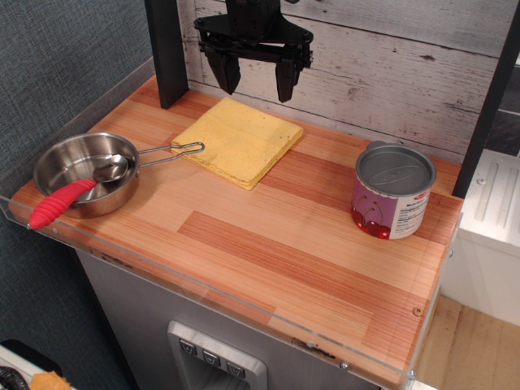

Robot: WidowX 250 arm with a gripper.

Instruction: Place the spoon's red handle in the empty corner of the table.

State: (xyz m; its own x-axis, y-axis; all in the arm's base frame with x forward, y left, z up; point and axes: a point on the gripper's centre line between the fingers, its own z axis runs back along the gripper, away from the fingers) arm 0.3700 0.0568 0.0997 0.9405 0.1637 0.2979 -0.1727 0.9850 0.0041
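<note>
The spoon (81, 188) rests in a steel pan (57, 166) at the table's left end, its steel bowl inside the pan. Its red handle (61, 203) sticks out over the pan's front rim toward the acrylic edge. My gripper (253, 81) hangs open above the back of the table (276, 244), over the far edge of a yellow cloth, well away from the spoon and holding nothing. The front right corner (406, 321) shows bare striped wood with a small screw head.
A folded yellow cloth (240, 140) lies at the back middle. A can with cherries on its label (392, 191) stands at the right. The pan's wire handle (172, 153) points toward the cloth. Dark posts stand at back left and back right.
</note>
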